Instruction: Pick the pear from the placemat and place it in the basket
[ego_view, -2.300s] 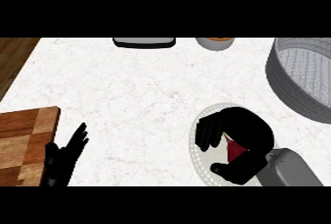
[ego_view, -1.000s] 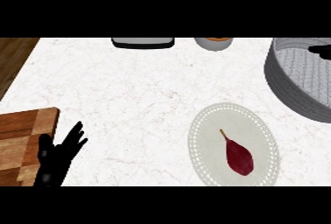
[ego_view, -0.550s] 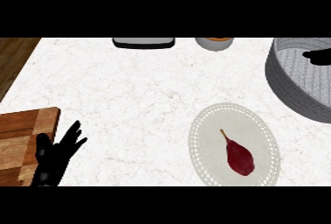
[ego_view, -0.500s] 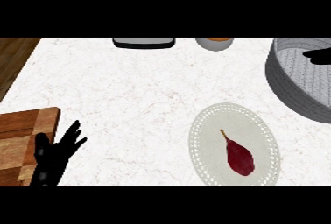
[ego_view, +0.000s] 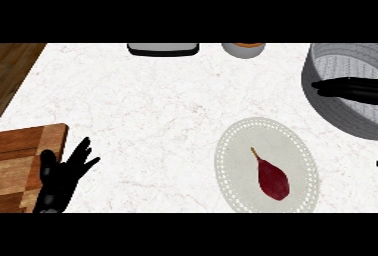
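Note:
A dark red pear (ego_view: 273, 179) with a thin stem lies on the white oval placemat (ego_view: 236, 150) at the lower right of the counter, and nothing touches it. The grey basket (ego_view: 328, 107) stands at the right edge. My right hand (ego_view: 347, 89) reaches in from the right over the basket's inside, fingers stretched out toward the left and holding nothing. My left hand (ego_view: 63, 175) rests open at the lower left, fingers up, beside the cutting board.
A wooden cutting board (ego_view: 22, 160) lies at the lower left. A dark tray (ego_view: 162, 48) and a small bowl with orange contents (ego_view: 244, 49) stand at the counter's far edge. Wooden floor (ego_view: 15, 65) shows past the counter's left edge.
My right hand left the pear on the placemat and rose to the basket. Over the last second its fingers slid further left over the basket. The left hand barely shifted.

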